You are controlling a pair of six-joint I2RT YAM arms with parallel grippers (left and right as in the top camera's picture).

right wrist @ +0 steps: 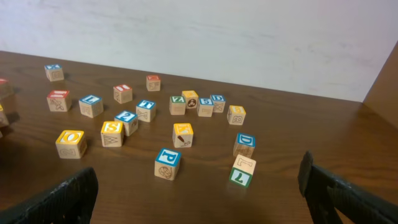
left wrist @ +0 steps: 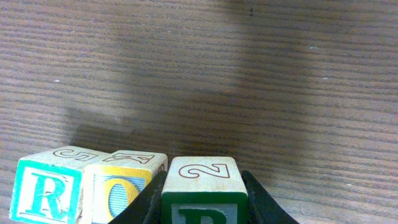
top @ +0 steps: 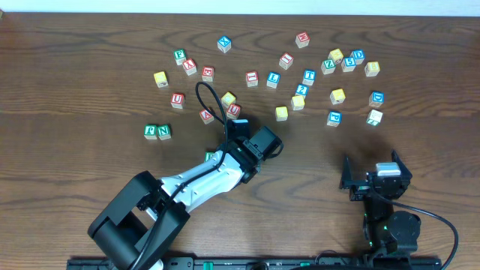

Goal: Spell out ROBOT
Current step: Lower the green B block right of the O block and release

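On the table [top: 75, 45], we are setting the third letter of ROBOT.
Our left end effector [left wrist: 202, 202] grips the green B cube [left wrist: 202, 177] just beside the yellow O cube [left wrist: 118, 186] and R cube [left wrist: 46, 193]; our right end effector [right wrist: 199, 196] gapes empty. Next we likely release B in line, then fetch a second O.
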